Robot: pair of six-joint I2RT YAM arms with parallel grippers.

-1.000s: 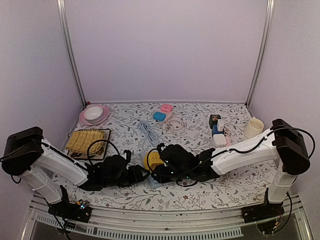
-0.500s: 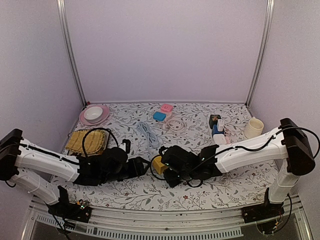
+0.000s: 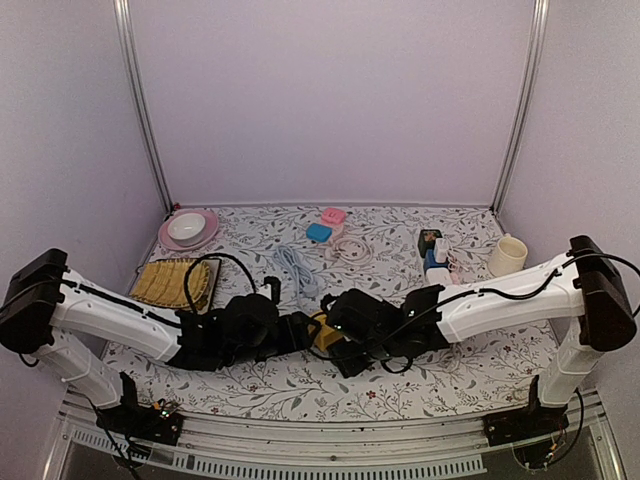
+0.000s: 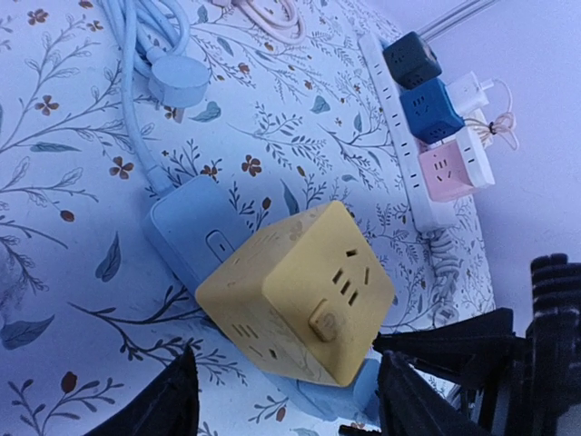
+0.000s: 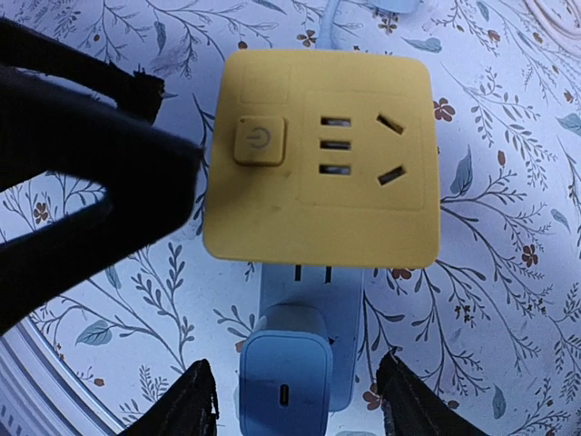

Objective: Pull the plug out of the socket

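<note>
two robot arms face each other over a yellow cube adapter (image 4: 295,291) near the middle of the flower-printed desk (image 3: 450,375), closer to its near edge than to its far one. the cube sits on top of a pale blue power strip (image 4: 182,238) that lies flat on the cloth. the left gripper (image 4: 286,391) has its jaws wide apart. the cube lies just ahead of the gap between its fingertips (image 4: 172,400) and touches neither. on the opposite side, the right gripper (image 5: 295,391) also has its jaws parted. a small pale blue charger (image 5: 284,386) seated on the strip lies between them, with a sliver of space on each side. the cube is just beyond that charger, its switch and slotted face turned up toward the right wrist camera. the two grippers are near each other, with the cube between them. a round pale blue plug (image 4: 179,80) rests on the cloth beyond the strip. toward the desk's far right corner, a white power strip (image 4: 399,127) carries dark green, blue and pink cubes.
</note>
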